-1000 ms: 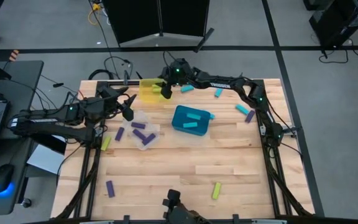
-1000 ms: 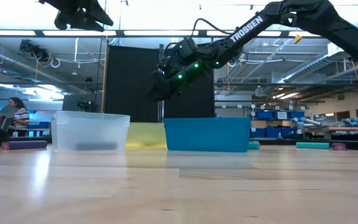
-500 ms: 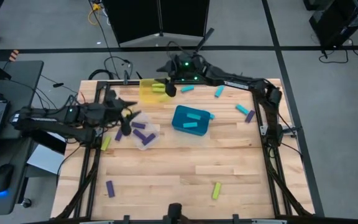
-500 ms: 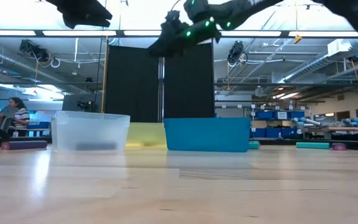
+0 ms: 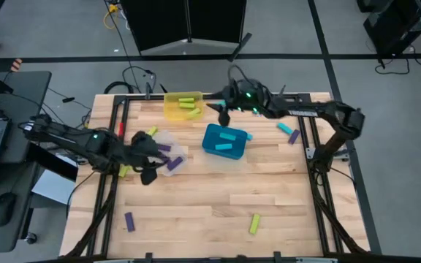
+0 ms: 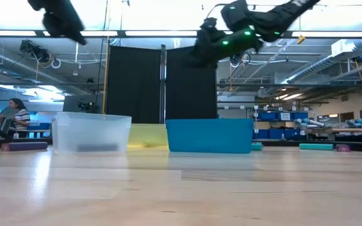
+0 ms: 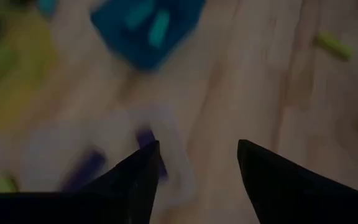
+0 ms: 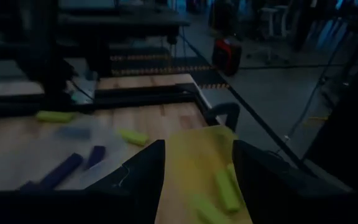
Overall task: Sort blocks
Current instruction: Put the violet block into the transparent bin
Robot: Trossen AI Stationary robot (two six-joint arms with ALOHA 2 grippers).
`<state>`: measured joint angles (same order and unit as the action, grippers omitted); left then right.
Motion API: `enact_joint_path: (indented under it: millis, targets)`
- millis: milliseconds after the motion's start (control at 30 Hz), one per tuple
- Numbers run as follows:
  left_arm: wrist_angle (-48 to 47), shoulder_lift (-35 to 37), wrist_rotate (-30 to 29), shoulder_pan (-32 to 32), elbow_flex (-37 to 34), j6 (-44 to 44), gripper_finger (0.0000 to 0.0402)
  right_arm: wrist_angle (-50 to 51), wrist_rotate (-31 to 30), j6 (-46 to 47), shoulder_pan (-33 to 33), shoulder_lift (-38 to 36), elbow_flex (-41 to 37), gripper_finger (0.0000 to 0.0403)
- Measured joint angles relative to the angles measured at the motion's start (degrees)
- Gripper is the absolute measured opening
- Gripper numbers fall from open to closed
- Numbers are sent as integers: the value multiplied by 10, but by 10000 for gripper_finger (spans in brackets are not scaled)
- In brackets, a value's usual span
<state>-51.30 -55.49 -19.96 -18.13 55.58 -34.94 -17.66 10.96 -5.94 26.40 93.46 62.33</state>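
Seen from above, my left gripper (image 5: 149, 172) is open and raised over the table, just on the near side of the clear bin (image 5: 168, 155), which holds purple blocks (image 5: 175, 162). The left wrist view shows my left gripper (image 7: 197, 146) with nothing between the fingers. My right gripper (image 5: 221, 111) is open and raised between the yellow bin (image 5: 183, 104) and the teal bin (image 5: 224, 140). Yellow-green blocks (image 5: 190, 107) lie in the yellow bin, and cyan blocks (image 5: 228, 136) lie in the teal bin. The right wrist view looks past my right gripper (image 8: 197, 143) onto the yellow bin (image 8: 194, 155).
Loose blocks lie flat on the table: a purple one (image 5: 129, 220) and a yellow-green one (image 5: 254, 223) near the near edge, a cyan one (image 5: 284, 128) and a purple one (image 5: 294, 136) at the right, and yellow-green ones (image 5: 125, 169) (image 5: 152, 133) by the clear bin. Bare wood spans the near half.
My right gripper has risen from over the yellow bin and swung toward the table's right, so it now stands past the bin's right side. My left gripper has moved from the far left side of the clear bin toward the near edge, passing the bin.
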Motion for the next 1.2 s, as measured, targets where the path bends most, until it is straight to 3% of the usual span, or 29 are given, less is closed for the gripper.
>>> enact_joint_path:
  millis: [167, 333, 467, 700, 833, 1033, 1200]
  targets:
    - [-73, -58, 82, -32, 25, -181, 235, -116, -23, 32, -27, -68, -122, 199]
    - [-114, -117, 185, -78, 25, -354, 235, -180, -77, 33, -73, -116, -194, 199]
    - [-128, -165, 244, -118, 24, -483, 235, -197, -113, 28, -113, -130, -218, 199]
    - [-133, -251, 343, -185, 24, -654, 235, -199, -123, 8, -164, -131, -225, 199]
    - [-87, -294, 349, -236, 24, -748, 235, -201, -125, -5, -184, -130, -225, 199]
    - [19, -330, 279, -316, 24, -921, 235, -200, -125, -8, -205, -130, -225, 199]
    - [29, -371, 343, -350, 24, -967, 235, -200, -125, -15, -225, -130, -225, 199]
